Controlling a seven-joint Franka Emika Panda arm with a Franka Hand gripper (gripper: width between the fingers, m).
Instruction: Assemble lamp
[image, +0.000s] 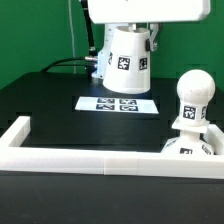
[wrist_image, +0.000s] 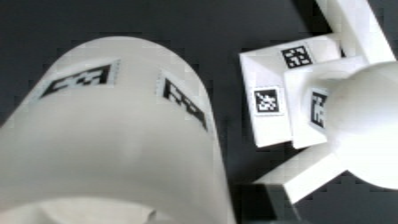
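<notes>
The white cone-shaped lamp shade (image: 125, 62) with marker tags hangs under my gripper (image: 127, 30), just above the table at the back centre. The gripper is shut on the shade's upper part. In the wrist view the shade (wrist_image: 116, 130) fills the left half of the picture, and a dark fingertip shows beside it at the bottom. The lamp base (image: 190, 146) stands at the exterior view's right front, with the round white bulb (image: 192, 95) upright on it. The bulb (wrist_image: 365, 110) and the tagged base (wrist_image: 285, 88) also show in the wrist view, beside the shade and apart from it.
The marker board (image: 118, 104) lies flat on the black table just below and in front of the shade. A white wall (image: 60, 160) runs along the front and up the exterior view's left side; the base stands against it. Cables run behind the arm.
</notes>
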